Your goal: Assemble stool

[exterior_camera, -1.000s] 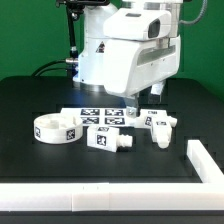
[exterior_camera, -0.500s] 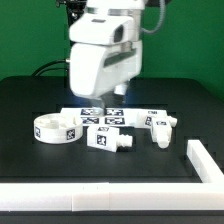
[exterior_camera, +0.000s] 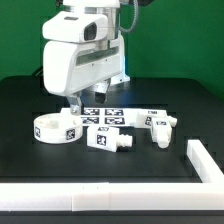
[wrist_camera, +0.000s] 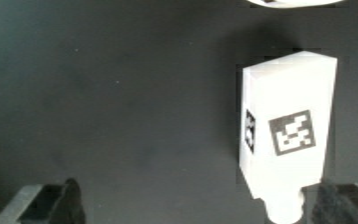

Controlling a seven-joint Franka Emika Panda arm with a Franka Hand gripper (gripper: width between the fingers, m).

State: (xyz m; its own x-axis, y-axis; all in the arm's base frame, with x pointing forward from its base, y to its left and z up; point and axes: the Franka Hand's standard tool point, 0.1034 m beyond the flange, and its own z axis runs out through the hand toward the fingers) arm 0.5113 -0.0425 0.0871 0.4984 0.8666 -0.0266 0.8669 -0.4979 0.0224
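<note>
On the exterior view I have the arm's two-finger gripper (exterior_camera: 88, 97) hanging low over the black table top (exterior_camera: 30, 100), above the marker board (exterior_camera: 108, 112) at the end toward the exterior view's left. From here I see it touching nothing. The white ring-shaped plastic seat (exterior_camera: 56, 129) lies flat on the table just in front of the gripper and a little toward the exterior view's left, with two square tags facing the camera. Beside the seat, toward the exterior view's right, a stubby white plastic leg (exterior_camera: 109, 138) lies on its side just in front of the marker board. Further white leg parts (exterior_camera: 160, 126) sit bunched near the board's other end. A long white edge bar (exterior_camera: 100, 200) runs along the near side of the table, and another stands at the exterior view's right.

On the wrist view the hand is released. Its two dark fingertips (wrist_camera: 48, 198) stand wide apart, and between them I see mostly bare table. An oblong white piece (wrist_camera: 286, 120) carrying a black-and-white tag lies flat close to one fingertip, its narrow end between the two. It is a leg, not the board. A scrap of white (wrist_camera: 291, 3) shows at the frame's edge, too little to name.
</note>
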